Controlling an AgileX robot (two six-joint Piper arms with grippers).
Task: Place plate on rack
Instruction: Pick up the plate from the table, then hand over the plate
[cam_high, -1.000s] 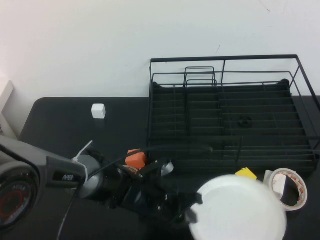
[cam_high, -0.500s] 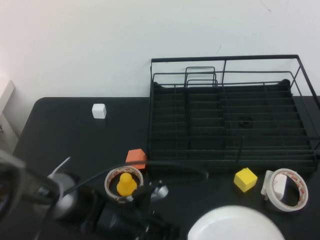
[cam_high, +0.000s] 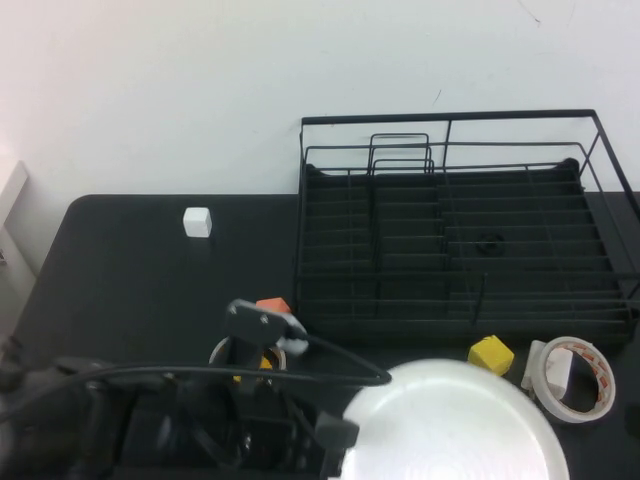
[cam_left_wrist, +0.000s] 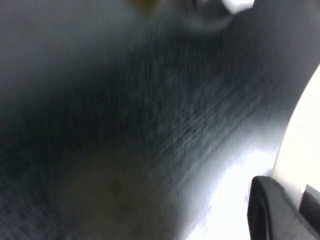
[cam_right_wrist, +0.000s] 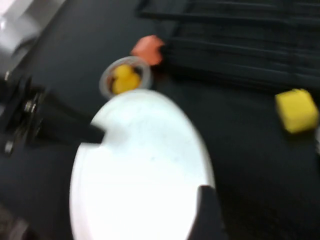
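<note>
The white plate (cam_high: 455, 430) hangs low over the table's near edge, in front of the black wire rack (cam_high: 300, 200). My left gripper (cam_high: 337, 440) is shut on the plate's left rim; in the left wrist view (cam_left_wrist: 300, 207) the white rim (cam_left_wrist: 300, 150) sits between its dark fingers. The right wrist view shows the plate (cam_right_wrist: 140, 170) with my right gripper (cam_right_wrist: 202, 220) open and still short of its near right rim. The left gripper's fingers (cam_right_wrist: 75, 131) hold the opposite rim. The right arm is out of the high view.
A yellow cube (cam_high: 491, 354) and a tape roll (cam_high: 577, 392) lie in front of the rack on the right. An orange block (cam_high: 272, 305) and a tape ring holding a yellow figure (cam_high: 262, 362) lie left of the plate. A white cube (cam_high: 197, 222) is far left.
The plate has risen and shifted left, looking larger now. The left arm has risen, partly covering the orange block and tape ring.
</note>
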